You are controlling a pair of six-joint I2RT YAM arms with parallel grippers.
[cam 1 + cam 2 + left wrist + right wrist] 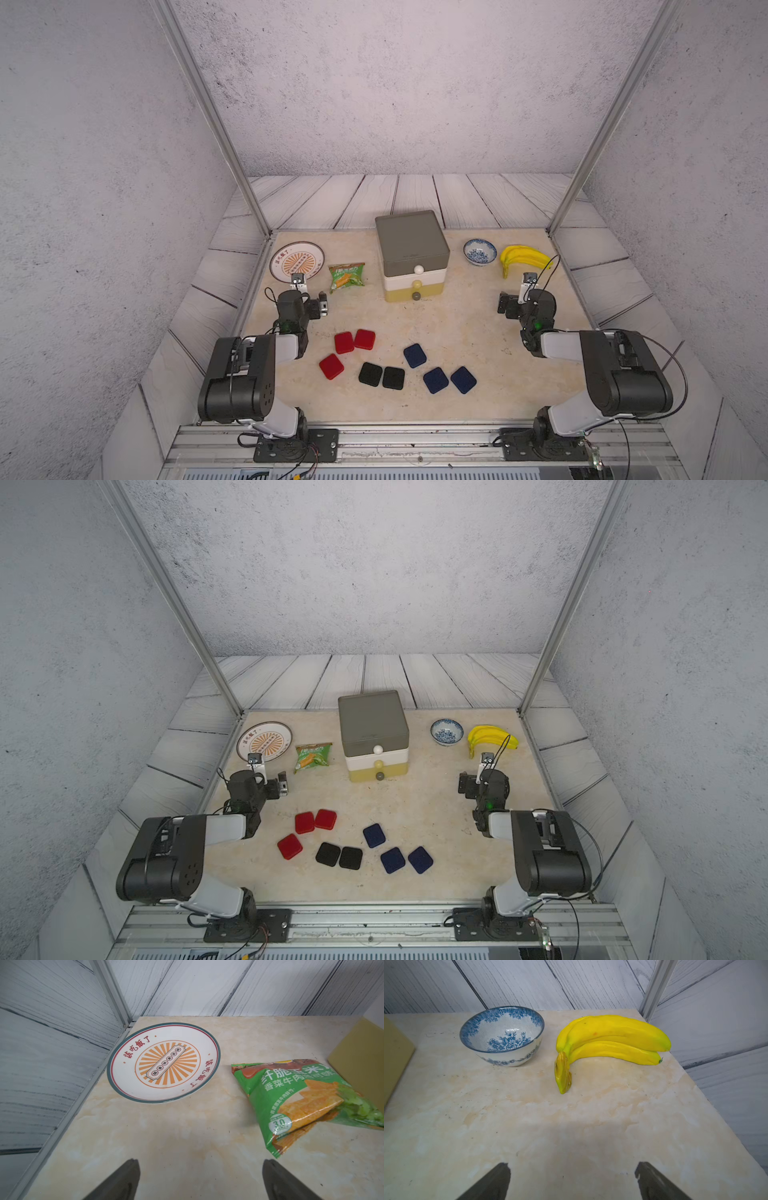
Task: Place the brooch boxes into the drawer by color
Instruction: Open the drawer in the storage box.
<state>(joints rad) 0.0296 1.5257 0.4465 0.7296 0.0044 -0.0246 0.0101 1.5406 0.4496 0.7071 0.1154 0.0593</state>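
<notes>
No brooch boxes (370, 374) stowed of eight; drawer (411, 249) found shut; left gripper (199, 1167) and right gripper (573, 1169) spread wide, empty.

We count three red brooch boxes (344, 342), two black brooch boxes (370, 374) and three navy brooch boxes (414, 355), eight in all. We also count one chest of three drawers (411, 245), one plate (296, 261), one snack packet (347, 276), one bowl (479, 251) and one banana bunch (524, 257).

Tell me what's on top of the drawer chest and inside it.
The drawer chest has nothing on its grey top. Its three drawers look shut, so their insides are hidden.
</notes>
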